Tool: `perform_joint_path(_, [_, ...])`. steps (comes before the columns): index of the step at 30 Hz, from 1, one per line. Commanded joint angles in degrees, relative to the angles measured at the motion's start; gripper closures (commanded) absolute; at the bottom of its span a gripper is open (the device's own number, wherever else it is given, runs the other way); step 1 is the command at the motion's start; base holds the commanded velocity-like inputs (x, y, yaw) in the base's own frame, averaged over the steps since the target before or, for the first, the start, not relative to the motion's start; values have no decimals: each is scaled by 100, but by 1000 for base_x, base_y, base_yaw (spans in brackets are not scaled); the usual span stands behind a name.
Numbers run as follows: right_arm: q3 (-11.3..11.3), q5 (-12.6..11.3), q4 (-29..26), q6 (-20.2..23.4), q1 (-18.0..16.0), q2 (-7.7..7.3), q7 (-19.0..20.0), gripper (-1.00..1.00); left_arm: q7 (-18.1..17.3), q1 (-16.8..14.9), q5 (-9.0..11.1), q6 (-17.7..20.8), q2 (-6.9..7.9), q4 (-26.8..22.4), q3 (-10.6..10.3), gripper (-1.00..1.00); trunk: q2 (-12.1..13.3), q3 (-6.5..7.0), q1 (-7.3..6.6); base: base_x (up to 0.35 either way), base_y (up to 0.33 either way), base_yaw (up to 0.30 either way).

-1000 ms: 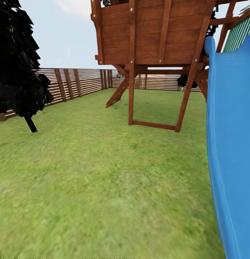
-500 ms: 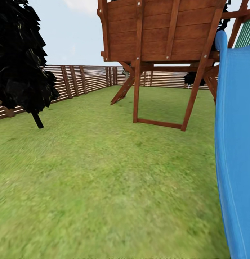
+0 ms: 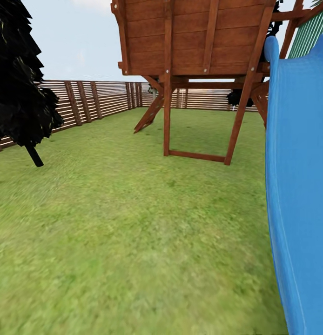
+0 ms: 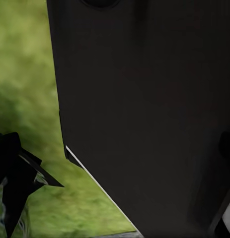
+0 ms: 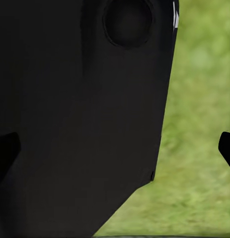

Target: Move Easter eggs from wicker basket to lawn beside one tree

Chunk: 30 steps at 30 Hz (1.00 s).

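while the rig was under way, i saw the lawn as a broad, flat run of mottled green grass, spreading from beneath the head camera out to the fence. it lay level, its long reach running straight ahead toward the far corner of the garden. a blue slide rose close on my right side, a tall curved wall standing on the grass and closing off that edge. ahead stood a brown wooden play tower on slanted legs, a low crossbar between two of them resting on the turf. a dark narrow cypress stood to my left, near the horizontal-slat fence. pale sky showed above the slats. in the left wrist view a dark panel sat close before the lens, with blurred grass beside it; the right wrist view had a similar dark panel and grass alongside. i could not tell whether either gripper was wide or narrow.
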Motion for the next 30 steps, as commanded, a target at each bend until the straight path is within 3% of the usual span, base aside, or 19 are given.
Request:
perform_joint_path(1, [10, 15, 0, -6, -3, -1, -1, -100, 0, 0, 3, -8, -1, -3, 4, -100, -2, -6, 0, 0, 0, -32])
perform_joint_path(8, [10, 16, -1, -8, -3, 2, -1, -100, 0, 0, 3, -14, 0, -3, 4, -100, -2, -8, 0, 99, 0, -7])
perform_joint_path(30, [10, 15, 1, -9, -4, -1, -1, -100, -2, 0, 3, -12, -1, -3, 4, -100, -2, -8, 0, 316, 0, -33])
